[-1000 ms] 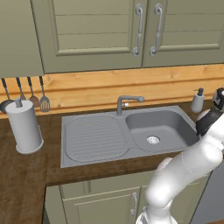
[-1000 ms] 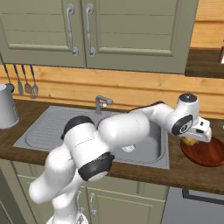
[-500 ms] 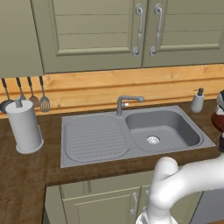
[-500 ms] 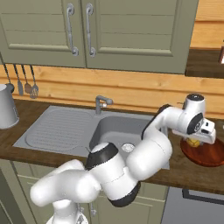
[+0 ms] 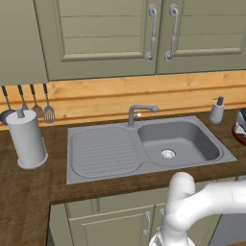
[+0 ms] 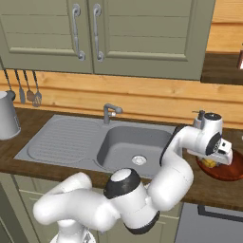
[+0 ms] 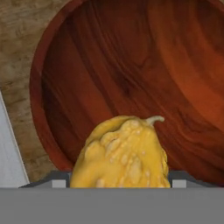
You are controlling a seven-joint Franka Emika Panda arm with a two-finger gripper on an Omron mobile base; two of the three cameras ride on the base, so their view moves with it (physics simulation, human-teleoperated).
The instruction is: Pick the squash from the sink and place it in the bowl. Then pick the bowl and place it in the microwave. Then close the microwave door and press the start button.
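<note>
The lumpy yellow squash (image 7: 122,153) sits between my gripper's fingers, and the gripper (image 6: 214,160) is shut on it. Right below it lies the wide, glossy reddish-brown bowl (image 7: 131,74), with the squash hanging over its near side. In the right base view the bowl (image 6: 228,173) stands on the wooden counter right of the sink (image 6: 66,144), with the squash (image 6: 208,164) showing just under the hand. The sink's basin (image 5: 202,144) holds nothing. Only the bowl's edge (image 5: 239,132) shows at the far right of the left base view. My fingertips show on either side of the squash.
A grey faucet (image 5: 138,113) rises behind the sink and a soap dispenser (image 5: 217,110) stands at its back right corner. A paper towel roll (image 5: 26,139) stands on the left counter below hanging utensils (image 5: 30,102). Cabinet doors (image 5: 158,33) hang overhead.
The arm has folded lower, keeping the hand and squash above the bowl. The elbow has dropped low in front of the sink.
</note>
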